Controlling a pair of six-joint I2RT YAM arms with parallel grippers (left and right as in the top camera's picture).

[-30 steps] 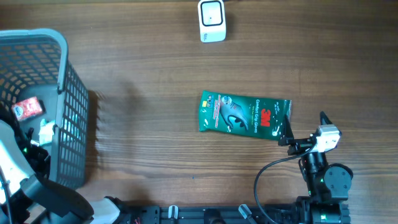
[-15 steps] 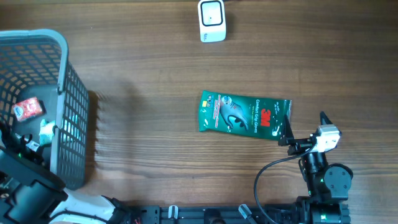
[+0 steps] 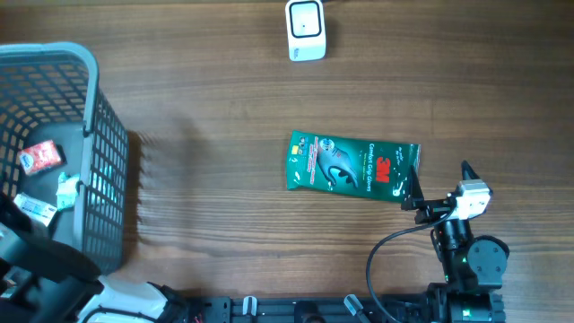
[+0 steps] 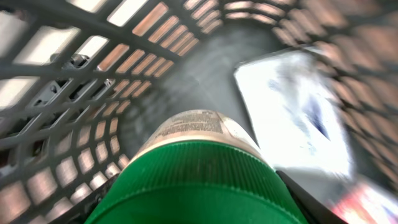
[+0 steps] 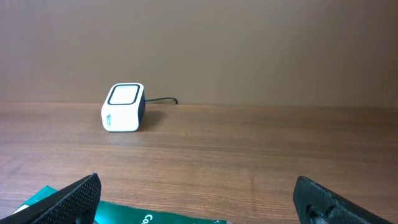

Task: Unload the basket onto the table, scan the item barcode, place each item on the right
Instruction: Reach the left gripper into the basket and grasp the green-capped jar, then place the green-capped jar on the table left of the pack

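On the tabletop [image 3: 224, 108] the green glove packet [image 3: 352, 167] lies flat near the centre with its printed face up and its underside hidden. The scanner [image 3: 306, 29] stands well apart at 12 o'clock. The right fingers [image 5: 78, 196] are spread wide at the packet's 4 o'clock corner and hold nothing; we cannot tell whether one tip touches it. The basket [image 3: 90, 108] fills the 9 o'clock side, with a red pack [image 3: 39, 157] inside. The left arm [image 3: 45, 260] reaches into it and is mostly cut off at 7 o'clock. In the left wrist view a green-capped bottle [image 4: 193, 180] sits between the left fingers [image 4: 305, 202], which show only as dark slivers, but they grip it. Its label is too blurred to read. A blurred white packet [image 4: 292, 106] lies at 2 o'clock.
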